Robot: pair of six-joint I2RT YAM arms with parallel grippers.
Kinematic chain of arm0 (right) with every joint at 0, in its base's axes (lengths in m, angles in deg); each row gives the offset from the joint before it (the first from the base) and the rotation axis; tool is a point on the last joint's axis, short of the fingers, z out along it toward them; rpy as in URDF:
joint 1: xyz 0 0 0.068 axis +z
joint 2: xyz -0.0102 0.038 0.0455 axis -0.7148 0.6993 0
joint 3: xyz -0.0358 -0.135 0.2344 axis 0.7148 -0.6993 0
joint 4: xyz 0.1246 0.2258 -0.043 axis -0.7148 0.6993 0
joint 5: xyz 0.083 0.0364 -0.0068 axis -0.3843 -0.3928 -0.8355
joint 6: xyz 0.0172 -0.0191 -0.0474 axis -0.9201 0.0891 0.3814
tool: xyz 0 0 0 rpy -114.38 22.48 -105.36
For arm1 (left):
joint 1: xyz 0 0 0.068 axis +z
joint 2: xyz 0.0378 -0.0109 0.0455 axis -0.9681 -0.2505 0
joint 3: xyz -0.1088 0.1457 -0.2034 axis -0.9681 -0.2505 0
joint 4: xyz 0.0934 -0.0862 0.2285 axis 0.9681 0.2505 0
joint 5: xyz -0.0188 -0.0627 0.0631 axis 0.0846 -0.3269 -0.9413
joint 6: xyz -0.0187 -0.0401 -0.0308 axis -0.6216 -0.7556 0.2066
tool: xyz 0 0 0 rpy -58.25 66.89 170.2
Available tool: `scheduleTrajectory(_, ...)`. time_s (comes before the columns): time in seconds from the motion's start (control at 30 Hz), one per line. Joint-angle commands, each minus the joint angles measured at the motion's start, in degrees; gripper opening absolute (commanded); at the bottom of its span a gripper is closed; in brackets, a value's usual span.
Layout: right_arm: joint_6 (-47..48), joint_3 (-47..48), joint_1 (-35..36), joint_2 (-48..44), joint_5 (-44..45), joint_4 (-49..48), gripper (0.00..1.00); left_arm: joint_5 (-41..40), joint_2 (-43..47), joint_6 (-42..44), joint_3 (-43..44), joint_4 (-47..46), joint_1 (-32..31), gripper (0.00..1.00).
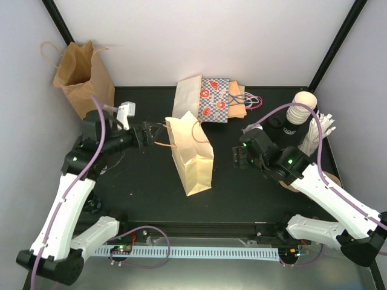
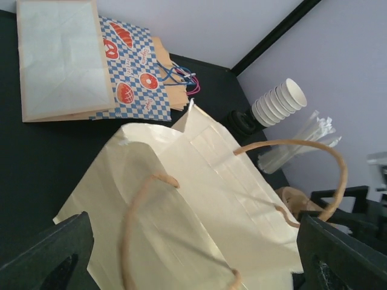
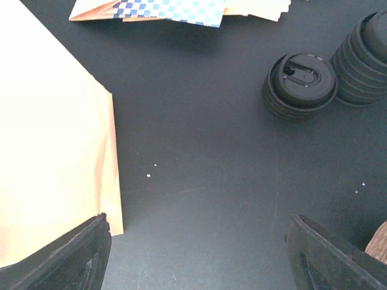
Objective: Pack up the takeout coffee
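The takeout coffee cups (image 1: 300,110) are small white paper cups nested in one stack at the back right, also seen in the left wrist view (image 2: 278,101). A cream handled paper bag (image 1: 192,156) stands in the middle of the table. My left gripper (image 1: 146,135) is at the bag's left side and is open, with the bag's mouth and a tan handle (image 2: 140,208) between its wide-apart fingers (image 2: 57,257), nothing gripped. My right gripper (image 1: 238,156) hangs open over bare table right of the bag (image 3: 48,151), empty (image 3: 198,220).
Two stacks of black lids (image 3: 300,84) sit beside the cups. A bundle of white sticks (image 1: 320,134) leans at the right wall. Flat bags, one blue-checked (image 1: 213,101), lie at the back. A brown bag (image 1: 81,75) stands upright at the back left.
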Motion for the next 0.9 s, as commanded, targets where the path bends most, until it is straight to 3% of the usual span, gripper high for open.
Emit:
scheduleTrajectory(0.0,-0.25,-2.32,-0.32,-0.33,-2.39,-2.18,0.81,-1.42,6.10,0.27,1.17,5.55,0.31,0.97)
scheduleTrajectory(0.37,-1.30,-15.89,-0.34,-2.17,-14.39,-9.30,0.81,-4.90,19.68,-0.87,-1.97,17.51,0.31,0.99)
scheduleTrajectory(0.6,-2.05,-23.72,-0.32,-0.53,-20.87,-18.12,0.77,-1.45,30.14,-3.52,-18.95,16.16,0.26,0.99)
scheduleTrajectory(0.87,-4.79,-28.94,-0.37,2.79,-22.05,-26.17,0.74,4.42,37.53,-7.71,-34.70,10.17,0.23,0.99)
